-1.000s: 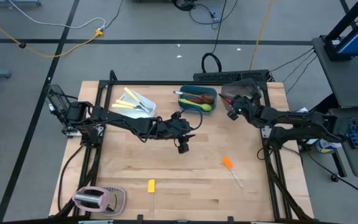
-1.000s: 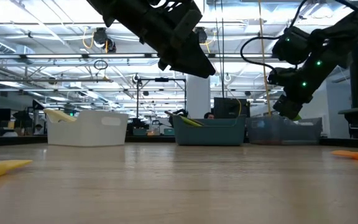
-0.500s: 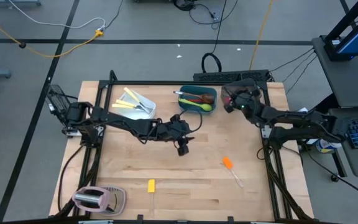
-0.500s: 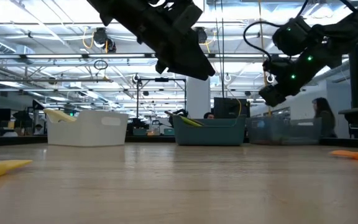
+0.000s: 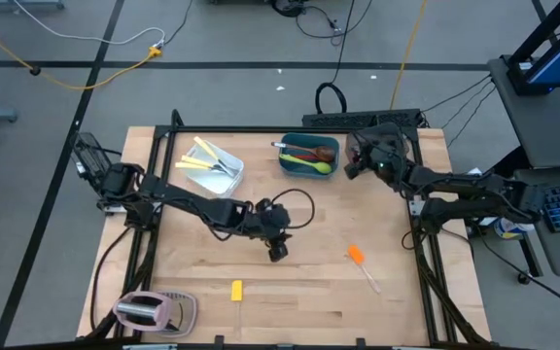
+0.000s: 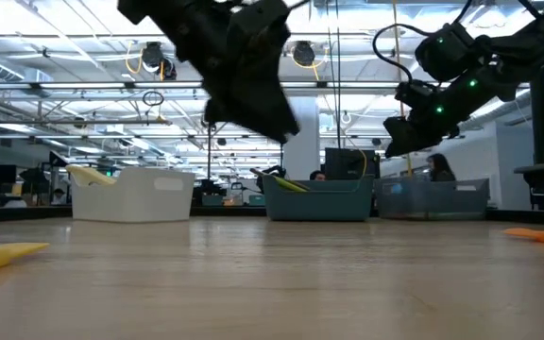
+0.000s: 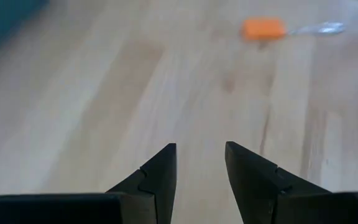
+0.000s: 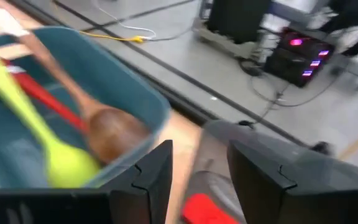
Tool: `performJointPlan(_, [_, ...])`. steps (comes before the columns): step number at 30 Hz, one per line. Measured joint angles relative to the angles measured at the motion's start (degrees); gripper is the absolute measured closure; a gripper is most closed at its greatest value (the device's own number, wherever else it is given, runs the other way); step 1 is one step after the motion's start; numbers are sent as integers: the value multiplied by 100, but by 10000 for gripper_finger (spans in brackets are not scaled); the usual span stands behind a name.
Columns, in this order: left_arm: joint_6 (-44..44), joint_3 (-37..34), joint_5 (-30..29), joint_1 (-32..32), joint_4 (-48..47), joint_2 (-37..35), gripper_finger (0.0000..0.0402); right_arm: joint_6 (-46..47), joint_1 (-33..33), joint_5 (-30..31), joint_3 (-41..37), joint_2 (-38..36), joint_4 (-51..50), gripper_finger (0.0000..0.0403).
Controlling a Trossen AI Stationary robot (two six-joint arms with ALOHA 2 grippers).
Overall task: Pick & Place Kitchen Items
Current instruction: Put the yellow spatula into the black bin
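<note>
Left gripper (image 5: 276,252) apart over bare worktop (image 5: 309,292); right gripper (image 5: 351,167) apart between tubs. Orange spatula (image 5: 357,256) flat, alone.

My left arm stretches across the table (image 5: 202,321) toward its middle, the left gripper (image 5: 276,251) pointing down with jaws parted and holding nothing. My right gripper (image 5: 352,167) hangs near the table's far edge, jaws also apart and unloaded.

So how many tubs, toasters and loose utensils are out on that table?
Tubs: 3, namely white tub, teal tub, smoky-grey tub
Toaster: 1
Loose spatulas: 2, namely orange spatula, yellow spatula
Total: 6
</note>
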Motion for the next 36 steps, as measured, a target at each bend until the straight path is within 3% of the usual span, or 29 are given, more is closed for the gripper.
performJointPlan(8, [-2319, 0, 36, -465, -1736, 0, 259, 468, 392, -177, 0, 0, 33, 258])
performJointPlan(16, [-4357, 0, 964, -999, -2476, 0, 259, 487, 754, -184, 0, 0, 33, 261])
performJointPlan(29, [-6000, 0, 1042, -1987, -2519, 36, 256, 425, 1102, -184, 0, 0, 31, 274])
performJointPlan(36, [-6486, -50, 1012, -2234, -2939, 59, 201, 423, 1239, -184, 0, 0, 26, 286])
